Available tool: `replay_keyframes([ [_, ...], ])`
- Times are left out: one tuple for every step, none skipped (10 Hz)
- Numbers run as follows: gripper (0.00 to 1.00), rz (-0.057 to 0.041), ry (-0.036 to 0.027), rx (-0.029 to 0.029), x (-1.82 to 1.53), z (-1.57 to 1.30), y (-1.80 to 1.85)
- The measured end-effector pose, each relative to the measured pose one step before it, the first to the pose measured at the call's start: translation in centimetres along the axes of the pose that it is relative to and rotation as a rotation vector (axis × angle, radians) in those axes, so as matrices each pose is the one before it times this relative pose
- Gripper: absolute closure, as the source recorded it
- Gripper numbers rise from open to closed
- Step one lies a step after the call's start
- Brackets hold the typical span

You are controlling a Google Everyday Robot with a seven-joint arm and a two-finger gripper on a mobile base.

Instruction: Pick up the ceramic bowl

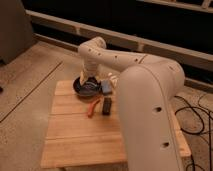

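Hanging the white gripper (88,79) right over the round, shallow, near-black ceramic bowl (86,90), itself sitting at the far edge of the pale slatted wooden table (75,137). The claw's part open. Not showing any hold: cannot tell. Lying near the bowl: slim orange tool (92,107), black rectangular block (106,105).

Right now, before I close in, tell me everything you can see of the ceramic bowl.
The ceramic bowl is round, shallow and near-black, with a glossy bluish-grey inside. It sits upright near the far edge of the wooden table, close beside a pale blue object. The gripper hangs over its far rim and hides part of it; contact cannot be told. An orange tool and a black block lie apart from it, nearer the camera.
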Motion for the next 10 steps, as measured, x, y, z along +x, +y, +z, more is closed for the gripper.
replay_keyframes([
  [0.35,0.04729,0.01537,-0.04179,-0.405,1.253,-0.639],
  [0.35,0.02105,0.01066,-0.01278,-0.058,0.558,-0.44],
  [0.35,0.0342,0.02496,-0.01433,0.101,1.079,-0.834],
  [0.35,0.03793,0.02452,-0.02003,0.097,1.049,-0.859],
  [0.35,0.02085,0.00841,-0.01863,-0.056,0.472,-0.31],
  [0.35,0.01727,0.0094,-0.02094,-0.134,0.495,-0.351],
  [0.35,0.00611,0.01361,-0.01666,-0.116,0.67,0.024],
  [0.35,0.00104,0.01187,-0.00744,-0.007,0.535,0.116],
  [0.35,0.00752,0.01965,-0.00864,0.107,0.801,-0.202],
  [0.35,0.01007,0.01975,-0.00242,0.142,0.714,-0.46],
])
